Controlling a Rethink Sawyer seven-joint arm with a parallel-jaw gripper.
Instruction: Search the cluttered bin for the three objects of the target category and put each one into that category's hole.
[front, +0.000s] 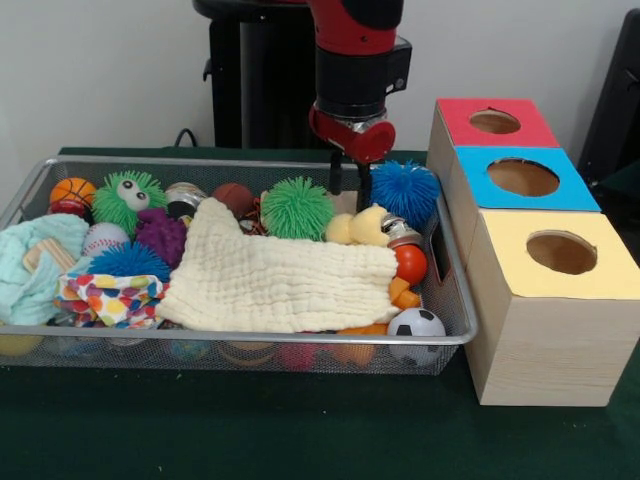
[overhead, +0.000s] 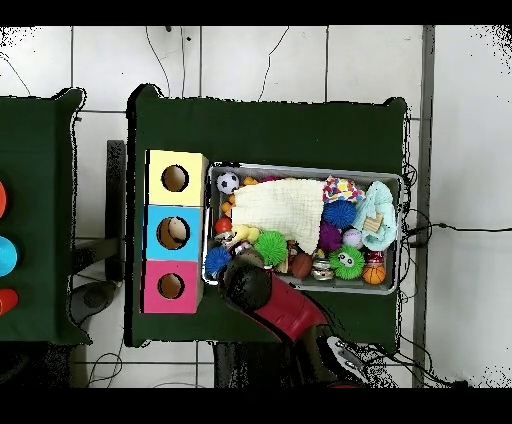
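The bin (front: 250, 340) is a silver mesh basket full of toys; it also shows in the overhead view (overhead: 300, 168). The red-topped box's round hole (front: 494, 121) is at the far right, and in the overhead view (overhead: 170, 286) it is the box nearest the robot. My gripper (front: 350, 182) hangs open and empty over the bin's far edge, between a green spiky ball (front: 296, 208) and a blue spiky ball (front: 405, 192). In the overhead view the arm's head (overhead: 246, 283) hides the gripper.
A cream cloth (front: 280, 280) covers the bin's middle. Around it lie a soccer ball (front: 416, 325), an orange ball (front: 410, 263), a yellow plush toy (front: 360, 227), a basketball (front: 72, 190) and a mint cloth (front: 35, 260). The blue-topped box (front: 523, 177) and the yellow-topped box (front: 561, 252) stand beside the red one.
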